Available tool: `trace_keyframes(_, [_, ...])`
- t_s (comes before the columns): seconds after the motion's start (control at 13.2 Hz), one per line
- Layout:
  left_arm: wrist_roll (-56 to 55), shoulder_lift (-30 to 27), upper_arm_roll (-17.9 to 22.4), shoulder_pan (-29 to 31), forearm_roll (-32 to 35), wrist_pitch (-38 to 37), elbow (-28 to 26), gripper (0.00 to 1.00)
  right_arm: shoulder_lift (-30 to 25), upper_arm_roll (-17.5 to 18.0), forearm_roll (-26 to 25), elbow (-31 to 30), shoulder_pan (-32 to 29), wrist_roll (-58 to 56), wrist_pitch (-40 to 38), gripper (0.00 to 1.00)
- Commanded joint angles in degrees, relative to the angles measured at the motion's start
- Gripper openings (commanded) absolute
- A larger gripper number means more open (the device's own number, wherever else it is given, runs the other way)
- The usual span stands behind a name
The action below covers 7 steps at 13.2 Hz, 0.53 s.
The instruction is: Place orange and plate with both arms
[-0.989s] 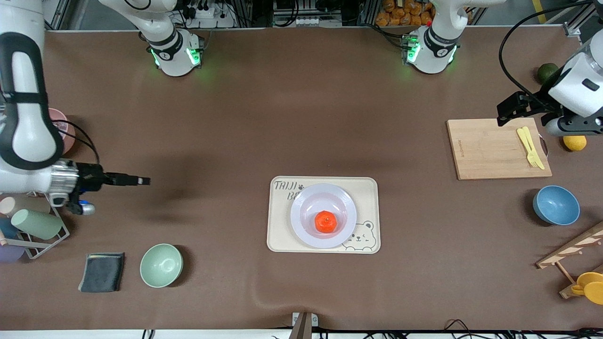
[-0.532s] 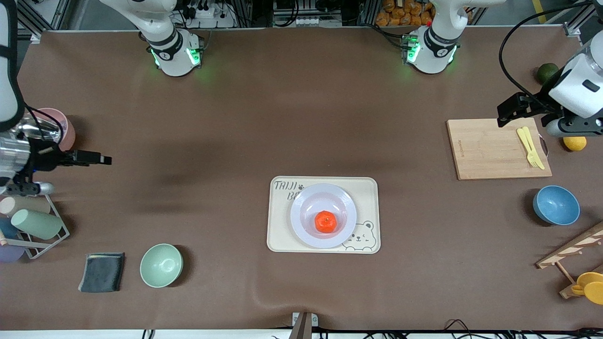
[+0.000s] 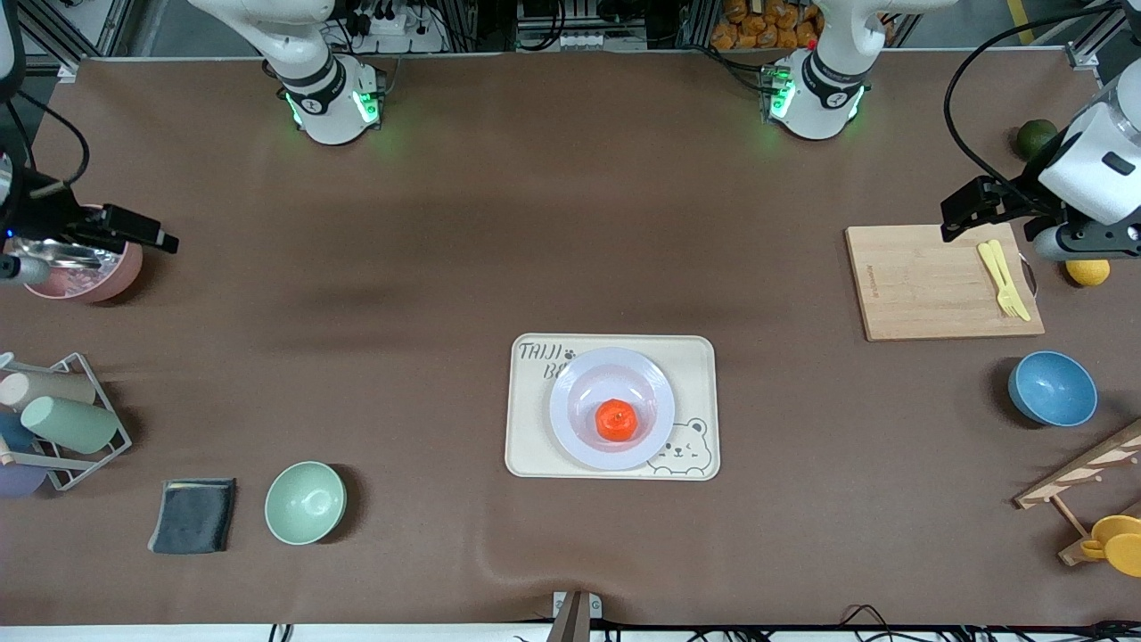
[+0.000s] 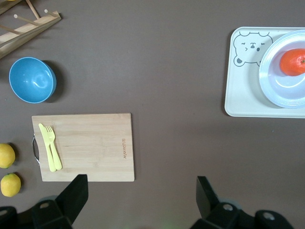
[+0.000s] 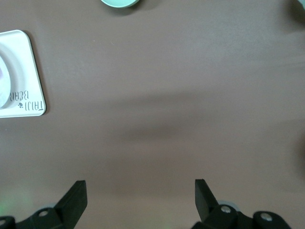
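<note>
Moved: right gripper (image 3: 165, 241) pulled off mid-bench to over pink bowl (image 3: 89, 276), fingers released | left gripper (image 3: 954, 218) waits over board (image 3: 945, 281), released | orange (image 3: 615, 419) on plate (image 3: 570, 419) on tray (image 3: 526, 446), plate's 6 o'clock half, well apart from both | step: likely done; next: park.

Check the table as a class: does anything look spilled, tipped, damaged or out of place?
Nothing stands out. The orange sits upright in the plate, and the plate lies flat on the bear tray.

orange (image 4: 292, 62) on plate (image 4: 279, 90) — left gripper (image 4: 142, 195) empty, fingers spread
</note>
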Motion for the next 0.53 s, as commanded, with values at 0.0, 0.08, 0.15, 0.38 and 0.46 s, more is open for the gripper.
trace_keyframes(0.0, [1.3, 0.2, -0.1, 0.5, -1.3, 0.2, 0.7, 1.0, -3.3, 0.2, -1.5, -2.7, 0.5, 1.8, 1.5, 1.0])
trace_keyframes(0.08, [1.3, 0.2, -0.1, 0.5, -1.3, 0.2, 0.7, 1.0, -2.8, 0.2, -1.5, -1.4, 0.5, 1.8, 1.4, 1.0])
trace_keyframes(0.15, [1.3, 0.2, -0.1, 0.5, -1.3, 0.2, 0.7, 1.0, -2.2, 0.2, -1.5, 0.3, 0.9, 1.8, 1.4, 1.0])
trace_keyframes(0.38, [1.3, 0.2, -0.1, 0.5, -1.3, 0.2, 0.7, 1.0, 0.0, -0.2, -5.7, 4.0, 5.9, 2.6, 1.4, 1.0])
trace_keyframes(0.46, [1.3, 0.2, -0.1, 0.5, -1.3, 0.2, 0.7, 1.0, 0.4, -0.3, -6.7, 4.8, 7.0, 4.3, 1.4, 1.0])
